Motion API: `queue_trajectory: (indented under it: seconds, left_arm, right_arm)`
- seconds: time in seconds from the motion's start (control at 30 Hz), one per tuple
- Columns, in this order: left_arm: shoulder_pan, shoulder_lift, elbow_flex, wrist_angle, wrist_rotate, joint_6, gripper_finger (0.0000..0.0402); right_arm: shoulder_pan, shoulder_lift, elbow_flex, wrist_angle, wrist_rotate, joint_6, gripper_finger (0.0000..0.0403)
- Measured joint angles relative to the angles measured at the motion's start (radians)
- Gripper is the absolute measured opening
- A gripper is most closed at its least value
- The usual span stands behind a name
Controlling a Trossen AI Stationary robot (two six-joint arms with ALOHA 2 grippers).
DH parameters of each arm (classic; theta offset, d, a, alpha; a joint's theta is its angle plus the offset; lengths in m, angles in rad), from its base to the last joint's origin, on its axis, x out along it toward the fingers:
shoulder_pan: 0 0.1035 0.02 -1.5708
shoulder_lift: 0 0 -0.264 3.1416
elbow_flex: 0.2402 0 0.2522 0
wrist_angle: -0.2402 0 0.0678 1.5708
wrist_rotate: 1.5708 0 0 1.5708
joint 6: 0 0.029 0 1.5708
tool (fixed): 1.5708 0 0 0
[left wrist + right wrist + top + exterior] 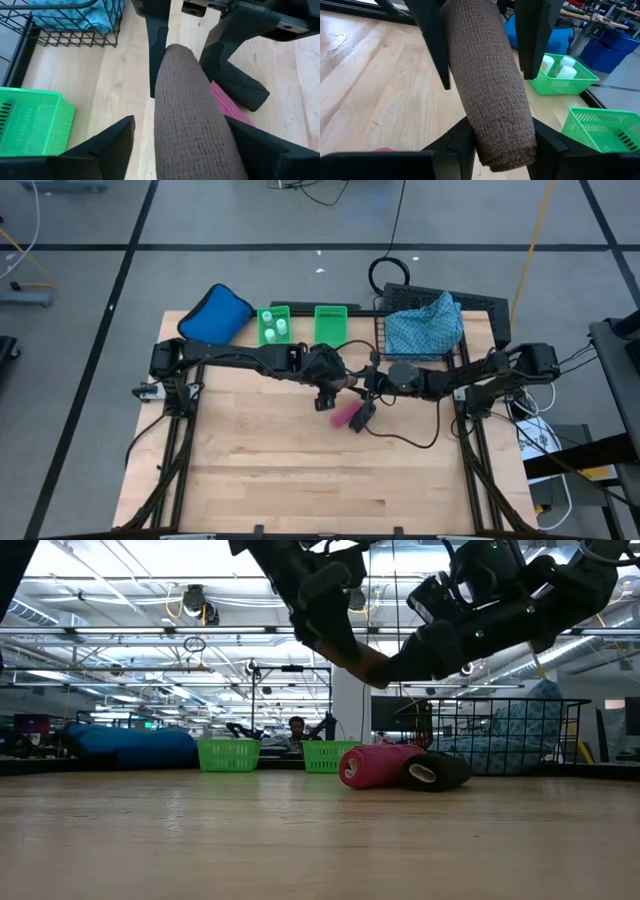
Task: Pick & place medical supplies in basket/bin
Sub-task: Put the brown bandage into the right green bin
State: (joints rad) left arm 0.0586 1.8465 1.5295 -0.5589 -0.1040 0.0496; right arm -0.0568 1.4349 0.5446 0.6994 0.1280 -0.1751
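Observation:
A brown roll (192, 115) hangs in the air between my two grippers at the table's middle (350, 383). My right gripper (500, 150) is shut on one end of it. My left gripper (185, 150) is open, with a finger on either side of the other end. A pink roll (345, 415) and a black roll (360, 420) lie on their sides on the table just below. The blue-green cloth (425, 328) lies in the black wire basket (385, 345). The white bottles (275, 330) stand in a green bin. My right gripper pinches the brown roll's end (502, 135) between its two fingers, which lie across its round side. The roll slants upward from the fingers toward my left gripper, lifted clear of the table. My left gripper: wood shows between one finger (107, 145) and the roll. Whether the other finger touches, I cannot tell.
Two small green bins (273, 325) (330, 325) stand at the far edge, left of the basket. A solid blue pouch (215, 315) lies at the far left. A black cable (400, 435) loops across the table under my right arm. The near half of the table shows bare wood.

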Motion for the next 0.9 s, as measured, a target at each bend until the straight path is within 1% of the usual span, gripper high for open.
queue_trajectory:
  seconds: [0.1,0.2,0.3,0.4,0.43,0.57,0.7,0.8,0.9]
  left_arm:
    - [-0.001,0.000,0.000,0.000,0.004,-0.001,0.0243]
    - [-0.001,0.000,0.000,0.000,0.007,0.001,0.0183]
    - [-0.001,0.000,0.000,-0.001,0.007,0.019,0.0122]
    - [-0.001,0.000,0.000,-0.012,0.008,0.043,0.0074]
    - [-0.001,0.000,0.000,-0.011,0.008,0.047,0.0067]
    - [0.004,0.002,-0.002,0.021,0.021,0.077,0.0065]
    - [0.023,-0.003,-0.002,0.065,0.072,0.087,0.0065]
    - [0.037,-0.003,-0.007,0.076,0.078,0.087,0.0065]
    - [0.052,-0.003,-0.029,0.147,0.135,0.087,0.0065]
  right_arm:
    - [0.006,0.000,0.000,0.000,0.002,-0.002,0.0123]
    - [0.008,0.000,0.000,0.000,0.005,0.012,0.0123]
    - [0.008,0.000,0.000,-0.006,0.005,0.089,0.0123]
    - [0.003,-0.023,0.000,-0.062,-0.002,0.214,0.0123]
    - [-0.003,-0.034,0.001,-0.093,-0.004,0.235,0.0124]
    - [-0.022,-0.091,0.003,-0.254,-0.003,0.248,0.0139]
    - [-0.028,-0.148,-0.007,-0.411,0.001,0.245,0.0161]
    - [-0.028,-0.215,0.001,-0.474,0.006,0.249,0.0174]
    - [-0.029,-0.262,-0.003,-0.564,0.032,0.265,0.0183]
